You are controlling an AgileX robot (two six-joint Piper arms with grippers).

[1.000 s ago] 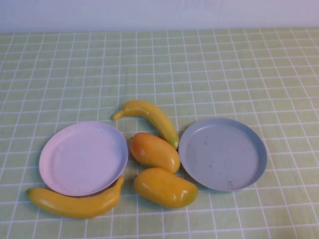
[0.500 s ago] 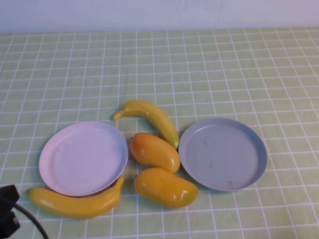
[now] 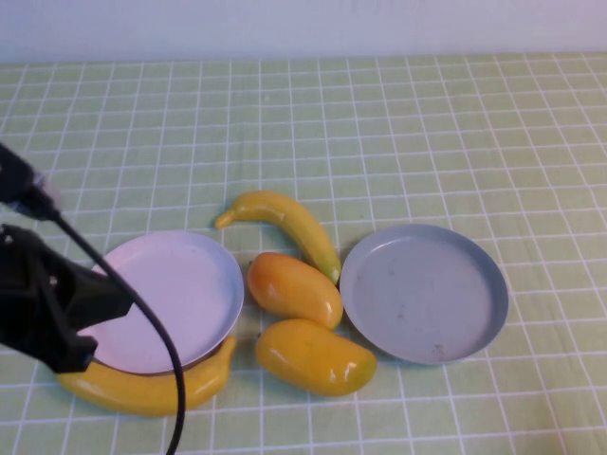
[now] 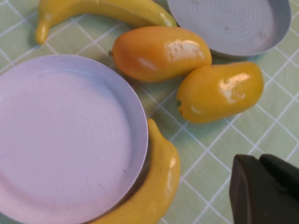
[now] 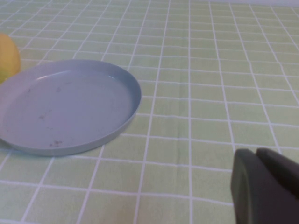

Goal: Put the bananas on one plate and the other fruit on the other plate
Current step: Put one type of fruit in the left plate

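Two bananas lie on the cloth, one behind the plates (image 3: 289,220) and one in front of the pink plate (image 3: 156,389). Two mangoes (image 3: 294,289) (image 3: 315,357) lie between the pink plate (image 3: 180,284) and the grey-blue plate (image 3: 423,294). Both plates are empty. My left gripper (image 3: 114,301) is shut and empty above the pink plate's left side. The left wrist view shows it (image 4: 264,186) with the pink plate (image 4: 60,135), near banana (image 4: 159,182) and both mangoes (image 4: 161,52) (image 4: 219,91). My right gripper (image 5: 261,186) is shut and empty, off to the side of the grey-blue plate (image 5: 65,105).
A green checked cloth (image 3: 398,133) covers the table, and a white wall runs along its far edge. My left arm's cable (image 3: 161,341) hangs across the pink plate's front rim and the near banana. A yellow fruit edge (image 5: 8,58) shows to the left of the grey-blue plate.
My left arm has come in from the lower left corner and now reaches over the pink plate's left side. The fruit and plates have not moved.
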